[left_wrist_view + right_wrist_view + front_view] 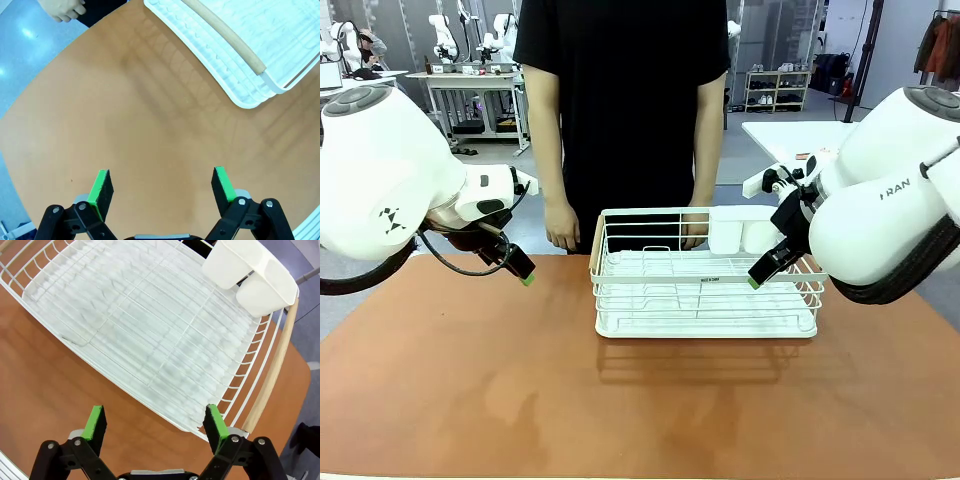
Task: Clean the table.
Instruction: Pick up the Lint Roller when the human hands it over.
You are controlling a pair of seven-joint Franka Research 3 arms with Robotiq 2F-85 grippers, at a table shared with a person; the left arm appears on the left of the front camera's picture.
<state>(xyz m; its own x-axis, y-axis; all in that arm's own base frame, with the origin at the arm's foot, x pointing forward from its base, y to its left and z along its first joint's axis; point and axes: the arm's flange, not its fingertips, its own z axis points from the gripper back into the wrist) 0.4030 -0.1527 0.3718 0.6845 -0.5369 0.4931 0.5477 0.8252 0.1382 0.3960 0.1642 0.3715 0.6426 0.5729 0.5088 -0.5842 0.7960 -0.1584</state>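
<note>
Left end effector [525, 276]: black fingers, green pads [102, 186] set wide apart, nothing between them. It hangs above the smooth matte reddish-brown worktop [510, 390] with rounded corners, clear of the surface. Bare worktop lies directly beneath and ahead of it.

Right end effector [756, 279]: jaws also spread wide, holding nothing. It sits over the near corner of the white wire dish rack [705, 295]. In the right wrist view one pad overlaps the rack's rim; whether it touches cannot be told.

The rack stands on the worktop between the two end effectors, closer to the right one. A light wooden side bar [225, 34] runs along its end facing the left end effector. A white plastic two-compartment holder [250, 275] hangs inside the rack's far corner, ahead of the right end effector.

A person in a black T-shirt [620, 100] stands beyond the rack at the worktop's far edge. One hand [562, 225] hangs beyond the left end effector; the other hand [695, 232] is at the rack's far rim.
</note>
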